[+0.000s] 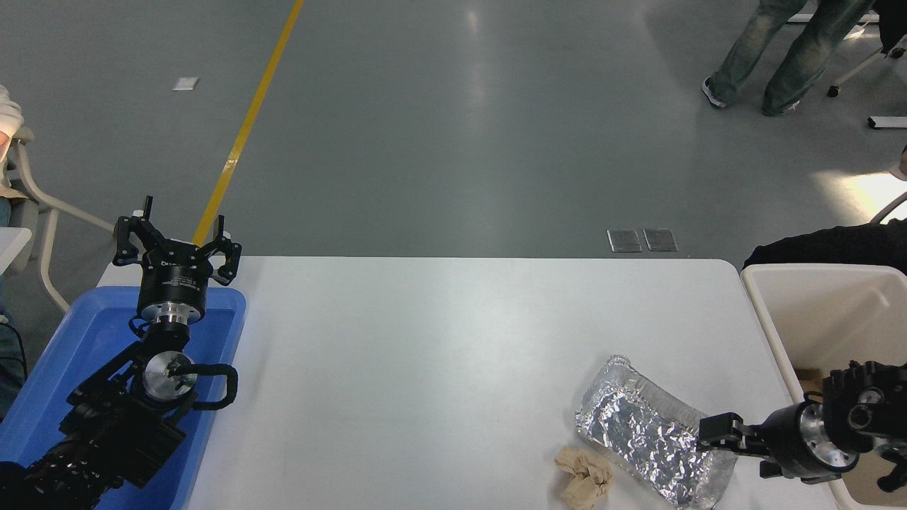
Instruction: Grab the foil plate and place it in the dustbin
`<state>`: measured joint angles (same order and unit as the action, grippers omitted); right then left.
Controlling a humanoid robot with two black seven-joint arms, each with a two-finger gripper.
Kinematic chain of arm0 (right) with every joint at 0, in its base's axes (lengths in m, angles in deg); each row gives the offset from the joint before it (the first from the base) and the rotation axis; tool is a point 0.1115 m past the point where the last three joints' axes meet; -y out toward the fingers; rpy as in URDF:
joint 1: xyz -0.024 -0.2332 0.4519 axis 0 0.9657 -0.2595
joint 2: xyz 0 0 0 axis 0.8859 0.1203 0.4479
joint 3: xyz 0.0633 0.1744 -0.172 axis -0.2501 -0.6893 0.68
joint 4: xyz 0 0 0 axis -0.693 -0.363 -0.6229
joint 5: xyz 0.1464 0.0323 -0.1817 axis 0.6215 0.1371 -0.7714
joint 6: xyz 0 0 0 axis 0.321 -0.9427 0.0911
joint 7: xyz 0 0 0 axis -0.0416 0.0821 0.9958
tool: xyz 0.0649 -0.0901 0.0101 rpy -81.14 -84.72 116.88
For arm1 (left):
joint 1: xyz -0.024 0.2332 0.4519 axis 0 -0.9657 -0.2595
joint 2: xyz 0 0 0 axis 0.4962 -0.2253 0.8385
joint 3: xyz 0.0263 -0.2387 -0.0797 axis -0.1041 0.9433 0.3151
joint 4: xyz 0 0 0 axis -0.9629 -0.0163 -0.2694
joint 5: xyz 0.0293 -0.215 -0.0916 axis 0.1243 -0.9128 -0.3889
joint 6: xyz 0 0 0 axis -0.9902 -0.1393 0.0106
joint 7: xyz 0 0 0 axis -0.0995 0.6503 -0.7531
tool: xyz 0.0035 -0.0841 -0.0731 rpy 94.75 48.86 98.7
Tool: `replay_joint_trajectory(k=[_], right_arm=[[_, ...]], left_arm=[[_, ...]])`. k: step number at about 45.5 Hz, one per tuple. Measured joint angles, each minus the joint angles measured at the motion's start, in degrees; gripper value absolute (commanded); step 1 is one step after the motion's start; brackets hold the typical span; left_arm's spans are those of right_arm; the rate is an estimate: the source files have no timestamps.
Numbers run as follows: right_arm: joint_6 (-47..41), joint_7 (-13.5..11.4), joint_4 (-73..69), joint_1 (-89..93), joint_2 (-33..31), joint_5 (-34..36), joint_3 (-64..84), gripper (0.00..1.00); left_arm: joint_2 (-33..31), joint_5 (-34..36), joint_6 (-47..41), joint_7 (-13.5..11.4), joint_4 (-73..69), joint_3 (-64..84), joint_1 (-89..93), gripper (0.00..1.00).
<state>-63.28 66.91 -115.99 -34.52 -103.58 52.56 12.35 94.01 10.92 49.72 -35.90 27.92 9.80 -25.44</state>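
One foil plate [648, 439] lies on the white table [439, 354], and the right gripper [712, 432] sits over the plate's right end, reaching in from the right edge of the picture. Its black fingers overlap the crinkled rim there, but whether they are parted, closed, or actually gripping the foil cannot be made out from this angle; the rim under them is hidden. The rest of the plate stretches away to the left of the claw and slightly beyond it, flat on the table.

One crumpled brown paper wad [584, 482] lies to the claw's left and a little nearer the camera, just beside the plate's near-left edge; its lower part is cut off by the picture's bottom edge.

One dustbin [801, 312] stands to the right of the claw, off the table's right end; its right side runs out of the picture and the arm covers part of its near wall.

One blue tray [78, 333] lies far to the claw's left, partly hidden under the parked left arm, whose left gripper [177, 244] has its fingers spread wide with nothing between them.

One person's legs [786, 57] stand on the floor far beyond the claw, cut off at the top edge
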Motion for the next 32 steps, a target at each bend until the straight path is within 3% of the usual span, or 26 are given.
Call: replay_joint_trajectory(k=[6,8,13,18,22,32], right_arm=[[0.44,0.09,0.11,1.19,0.78,0.38,-0.14,0.66],[0.67,0.11,0.2,1.49,1.04,0.59,-0.19,0.61],[1.35,0.15,0.59,2.4,2.2,1.26,-0.24,0.35],[1.94,0.18,1.27,3.18,3.27,1.51,-0.27,0.23],[2.51,0.18,2.02,3.73,3.96,1.66,-0.25,0.0],[3.38,0.19,3.23,4.35,4.64,1.95,-0.06,0.0]], left_arm=[[0.0,0.0,0.0,0.0,0.0,0.0,0.0,0.99],[0.0,-0.01,0.0,0.0,0.0,0.0,0.0,0.99],[0.0,-0.04,0.0,-0.01,0.0,0.0,0.0,0.99],[0.0,-0.03,0.0,-0.01,0.0,0.0,0.0,0.99],[0.0,-0.03,-0.01,-0.01,0.0,0.0,0.0,0.99],[0.0,-0.03,-0.04,-0.01,0.0,0.0,0.0,0.99]])
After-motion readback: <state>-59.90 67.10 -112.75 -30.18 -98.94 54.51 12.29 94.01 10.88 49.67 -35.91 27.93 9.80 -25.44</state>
